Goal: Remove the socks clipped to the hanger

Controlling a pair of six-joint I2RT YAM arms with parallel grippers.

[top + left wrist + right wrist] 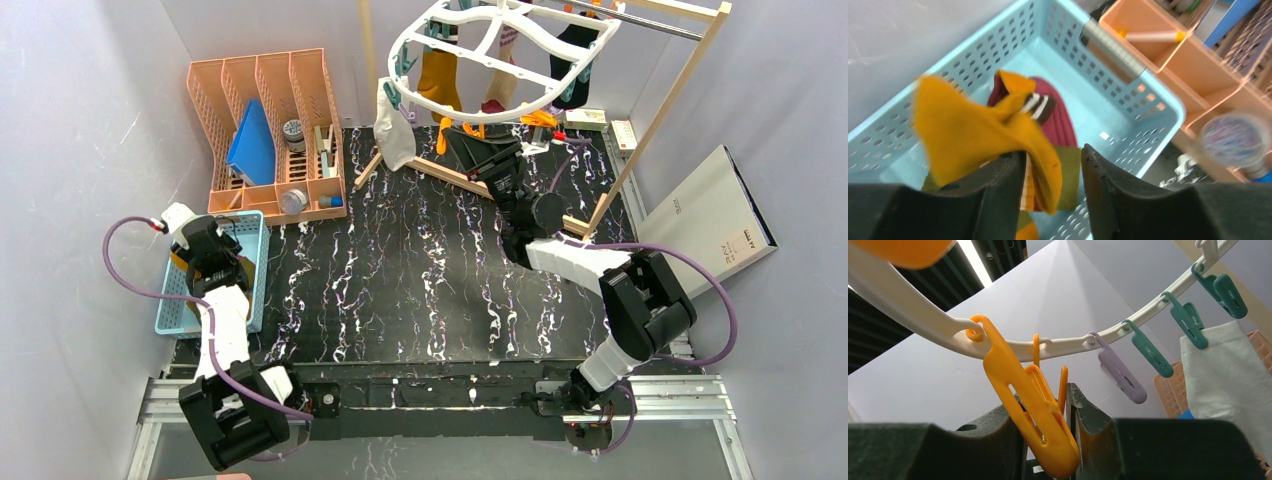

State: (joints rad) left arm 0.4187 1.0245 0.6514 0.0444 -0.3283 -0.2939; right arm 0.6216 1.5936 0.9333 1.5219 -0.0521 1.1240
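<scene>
At nine o'clock my left gripper (1053, 155) stands spread over the blue basket (1143, 95), so the mustard sock (973, 135) can drop beside the maroon sock (1060, 120). At one o'clock my right gripper (1048, 400) pinches an orange clip (1018, 385) on the hanger (913, 325), probably to spring it. More socks (440, 80) hang there.

Top overhead; right wrist close below hanger (908, 315).
</scene>
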